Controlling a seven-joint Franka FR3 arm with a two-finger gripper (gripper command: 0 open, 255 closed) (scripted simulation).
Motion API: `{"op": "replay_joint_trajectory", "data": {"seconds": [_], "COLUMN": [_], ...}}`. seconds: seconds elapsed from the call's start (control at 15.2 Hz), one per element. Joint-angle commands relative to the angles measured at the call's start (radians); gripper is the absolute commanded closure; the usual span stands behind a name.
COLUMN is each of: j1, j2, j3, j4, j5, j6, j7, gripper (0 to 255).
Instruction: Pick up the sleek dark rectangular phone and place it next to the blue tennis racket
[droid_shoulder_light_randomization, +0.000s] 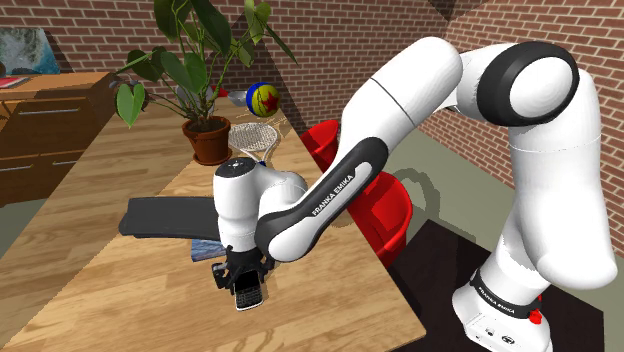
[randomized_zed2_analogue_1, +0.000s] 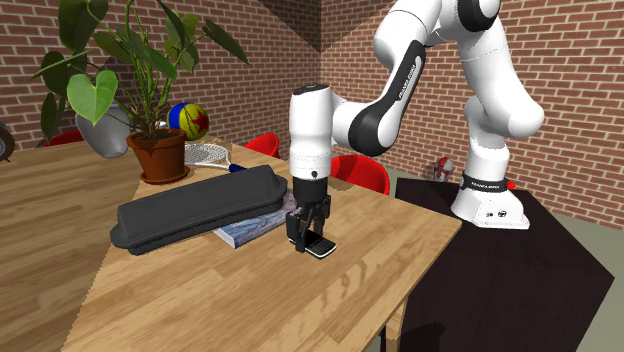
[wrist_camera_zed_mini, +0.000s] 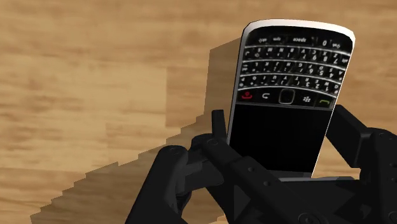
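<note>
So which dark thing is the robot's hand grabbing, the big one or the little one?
The little phone, clasped in the gripper; the long dark case isn't held.

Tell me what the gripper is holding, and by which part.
The gripper holds the phone, its fingers clasping the two long edges at the screen half; the keypad end sticks out beyond them.

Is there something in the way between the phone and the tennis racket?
Yes. A long dark grey case, lying on a book, stretches across the table between the phone in the hand and the tennis racket by the plant pot. Lifting over it would probably work.
</note>
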Motion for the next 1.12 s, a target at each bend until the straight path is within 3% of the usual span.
{"op": "replay_joint_trajectory", "data": {"seconds": [0.0,1.06], "j1": [0.000,-0.035], "j2": [0.001,-0.122], "j3": [0.000,0.047], "j4": [-0.001,0.030], "j5": [0.000,0.074], "j6": [0.000,-0.144], "j7": [0.000,-0.043], "gripper": [255,255]}}
